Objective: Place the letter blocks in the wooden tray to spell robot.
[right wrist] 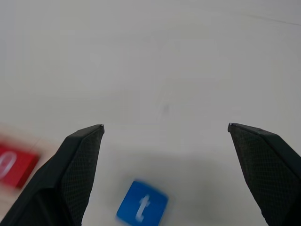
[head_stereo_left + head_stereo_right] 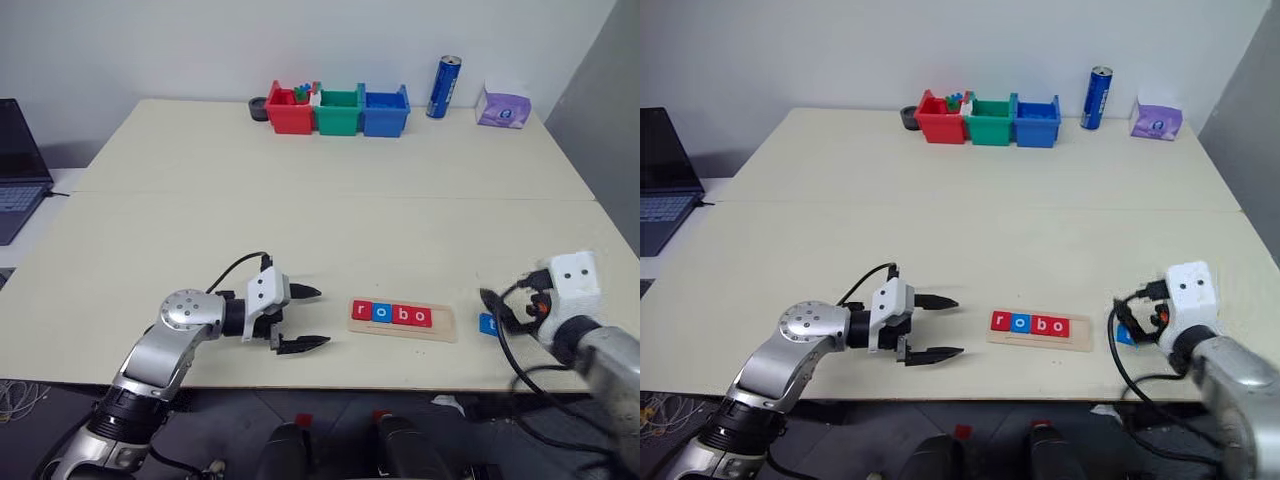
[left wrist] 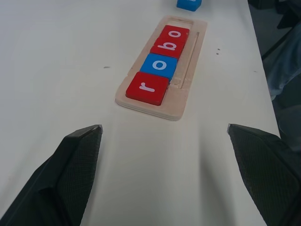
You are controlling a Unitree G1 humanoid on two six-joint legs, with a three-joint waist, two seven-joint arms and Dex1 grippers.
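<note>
Letter blocks r, o, b, o point(image 2: 391, 314) already fill your wooden tray point(image 2: 441, 329) at lower centre; the blue t block point(image 1: 142, 209) lies on the surface beside it, both claws spread and empty.

The pale wooden tray point(image 2: 403, 326) carried letter blocks point(image 2: 392, 314) running red, blue, red, red, each with a white letter. A loose blue block point(image 1: 142, 209) showed a white t. Behind stood red point(image 2: 289, 112), green point(image 2: 339, 112) and blue point(image 2: 385, 112) bins, a blue can point(image 2: 444, 87).
</note>
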